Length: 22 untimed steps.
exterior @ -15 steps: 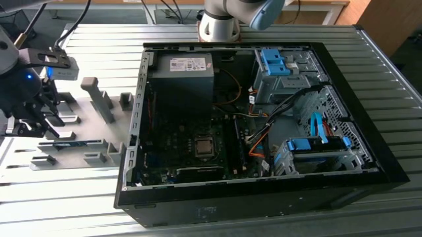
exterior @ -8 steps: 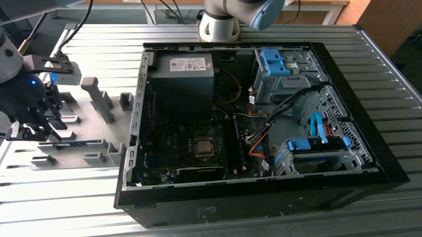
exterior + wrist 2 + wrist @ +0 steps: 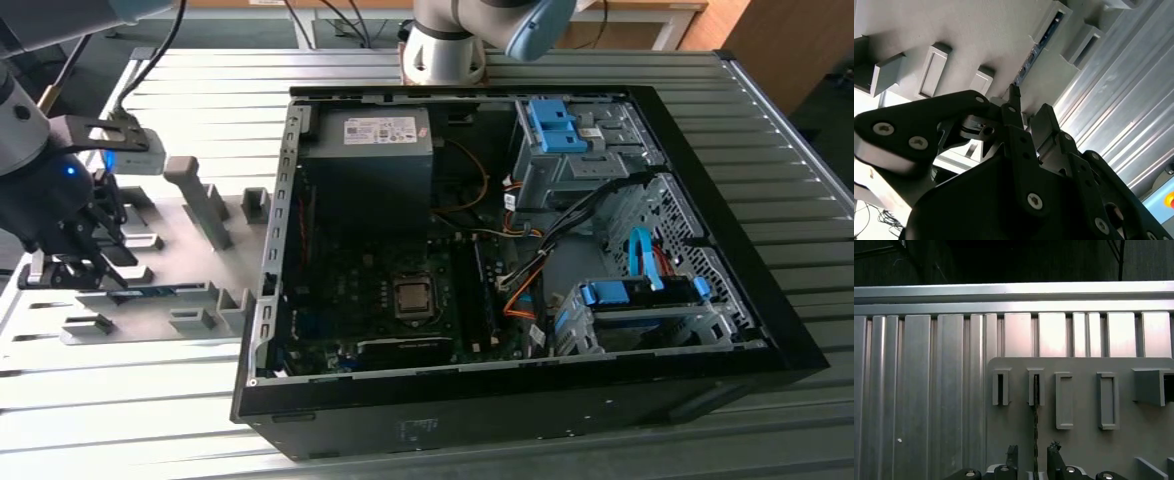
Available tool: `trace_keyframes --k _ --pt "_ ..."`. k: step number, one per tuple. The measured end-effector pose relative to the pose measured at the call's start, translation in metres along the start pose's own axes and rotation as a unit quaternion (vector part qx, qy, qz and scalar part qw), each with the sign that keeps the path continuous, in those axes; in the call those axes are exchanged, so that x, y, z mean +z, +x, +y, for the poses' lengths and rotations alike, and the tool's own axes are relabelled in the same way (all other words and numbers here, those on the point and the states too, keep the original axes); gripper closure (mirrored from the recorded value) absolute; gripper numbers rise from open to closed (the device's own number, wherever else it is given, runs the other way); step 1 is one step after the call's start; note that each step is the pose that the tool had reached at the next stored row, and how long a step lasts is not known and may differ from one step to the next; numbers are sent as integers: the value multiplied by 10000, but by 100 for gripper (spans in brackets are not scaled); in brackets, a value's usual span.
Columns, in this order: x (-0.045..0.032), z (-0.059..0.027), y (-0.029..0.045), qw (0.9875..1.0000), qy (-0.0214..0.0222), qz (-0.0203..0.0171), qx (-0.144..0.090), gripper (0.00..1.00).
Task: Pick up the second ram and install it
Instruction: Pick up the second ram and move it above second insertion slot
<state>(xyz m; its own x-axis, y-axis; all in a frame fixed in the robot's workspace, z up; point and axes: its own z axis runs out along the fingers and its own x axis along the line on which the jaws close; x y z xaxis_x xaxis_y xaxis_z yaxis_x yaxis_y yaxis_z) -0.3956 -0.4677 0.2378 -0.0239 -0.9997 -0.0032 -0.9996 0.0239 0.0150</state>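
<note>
The second ram (image 3: 1036,425) is a thin stick seen edge-on, standing in a slot of the grey holder plate (image 3: 1079,440). In the exterior view the second ram (image 3: 150,292) lies at the plate's front, left of the open computer case (image 3: 534,390). My gripper (image 3: 1033,452) is open just above one end of the stick. One black finger (image 3: 1012,454) shows on either side of it, with a gap on both sides. In the second wrist view my gripper (image 3: 1030,107) points at the second ram (image 3: 1040,42). The gripper (image 3: 64,266) hangs at the exterior view's far left.
Grey holder blocks (image 3: 207,210) stand on the plate near my gripper. The case holds a motherboard (image 3: 400,300), a power supply (image 3: 371,150), blue drive brackets (image 3: 554,125) and loose cables (image 3: 527,275). Everything rests on a ribbed aluminium table (image 3: 134,400).
</note>
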Motion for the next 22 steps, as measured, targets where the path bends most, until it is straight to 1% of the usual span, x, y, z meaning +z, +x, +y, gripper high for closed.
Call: trace_keyframes --k 4,10,15,22 --pt "62 2 1 10000 0 1 -27 64" --pt "128 12 1 10000 0 -1 -42 64" --pt "193 12 1 9999 0 0 -171 64" --pt "204 12 1 9999 0 1 -171 64"
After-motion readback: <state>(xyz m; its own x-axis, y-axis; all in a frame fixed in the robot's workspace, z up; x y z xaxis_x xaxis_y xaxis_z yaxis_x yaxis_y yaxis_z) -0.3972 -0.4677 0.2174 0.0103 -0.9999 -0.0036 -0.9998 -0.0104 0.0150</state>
